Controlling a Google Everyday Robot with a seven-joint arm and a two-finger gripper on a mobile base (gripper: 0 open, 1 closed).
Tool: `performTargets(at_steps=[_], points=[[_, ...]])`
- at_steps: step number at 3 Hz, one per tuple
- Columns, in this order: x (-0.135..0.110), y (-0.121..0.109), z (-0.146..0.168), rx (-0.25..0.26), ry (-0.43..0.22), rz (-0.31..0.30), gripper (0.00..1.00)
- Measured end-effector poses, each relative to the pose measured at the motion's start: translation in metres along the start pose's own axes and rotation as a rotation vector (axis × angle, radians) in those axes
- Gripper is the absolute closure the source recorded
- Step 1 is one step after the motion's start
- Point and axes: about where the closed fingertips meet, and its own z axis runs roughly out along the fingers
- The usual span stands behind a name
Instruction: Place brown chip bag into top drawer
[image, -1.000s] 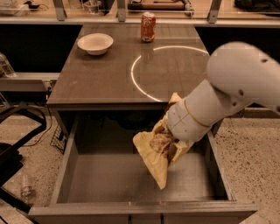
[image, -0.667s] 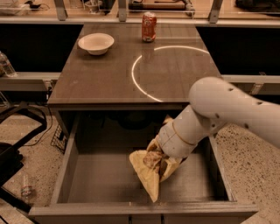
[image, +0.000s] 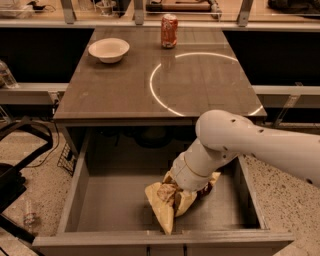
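Brown chip bag (image: 164, 207) is found bunched against the gripper (image: 184, 192), long axis slanted toward the top drawer (image: 115, 200) front; grasp cannot be told.

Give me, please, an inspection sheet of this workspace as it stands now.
Surface: table, with a white ring marked on it.
Job's things: bag inside the open drawer, its tip near the front wall.
Clutter: bowl and can at the table's far edge.
Grippers: pincer down in the drawer at the bag.
Cables: thin lead on the floor, left.
Surroundings: speckled floor; black frame at left.
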Motion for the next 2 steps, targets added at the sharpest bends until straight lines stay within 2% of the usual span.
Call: performTargets(at_steps=[1,2], points=[[-0.0007,0.0002,-0.0001,0.000,0.002,-0.003,0.61],[-0.0018,0.0006,-0.0005,-0.001,0.003,-0.005,0.30]])
